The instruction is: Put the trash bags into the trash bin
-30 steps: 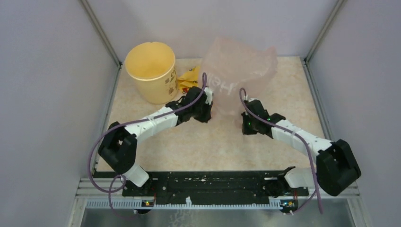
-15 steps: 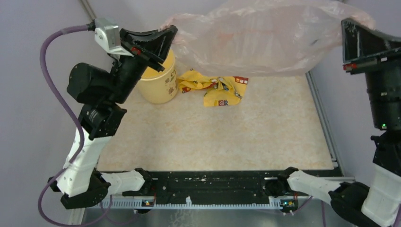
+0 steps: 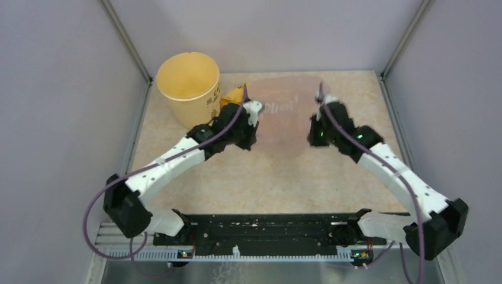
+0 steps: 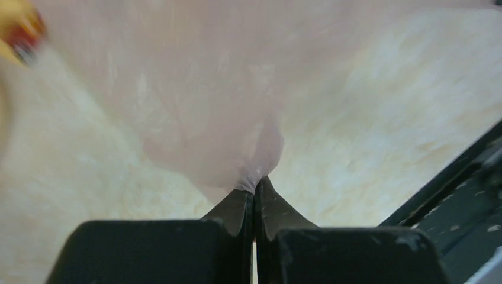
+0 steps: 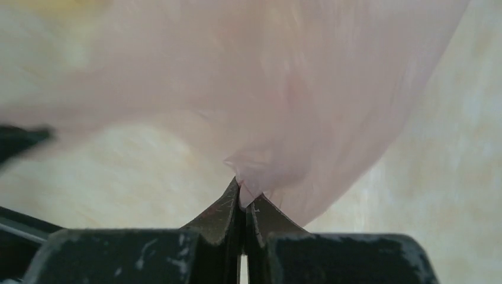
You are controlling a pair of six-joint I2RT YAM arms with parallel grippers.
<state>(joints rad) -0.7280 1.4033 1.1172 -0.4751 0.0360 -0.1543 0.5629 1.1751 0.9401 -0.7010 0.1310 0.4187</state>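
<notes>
Your left fingers [image 4: 240, 207] are clenched on a gathered corner of the trash bag [image 3: 287, 121]; in the left wrist view the two tips meet with a small twist of pale pink film pinched between them. Your right fingers [image 5: 222, 214] are clamped the same way on the opposite edge, with a fold of film bunched right at their tips. From above, the bag is stretched between the two grips as a broad translucent sheet over the back middle of the worktop [image 3: 266, 177], and the mottled beige surface shows through it. Faint lettering shows on the film near its left side. You cannot tell from these views whether the sheet rests on the worktop or hangs above it. The left arm [image 3: 177, 160] and right arm [image 3: 391, 168] both reach forward, angled in toward each other. The trash bin [image 3: 198, 112] stands upright at the back left corner, its mouth uncovered and its orange-yellow inside showing. The bag is outside the bin, to its right and apart from it. A yellow wrapper [image 3: 232, 99] lies between bin and bag, with the bag's left edge overlapping it. Both wrist views are soft and blurred.
</notes>
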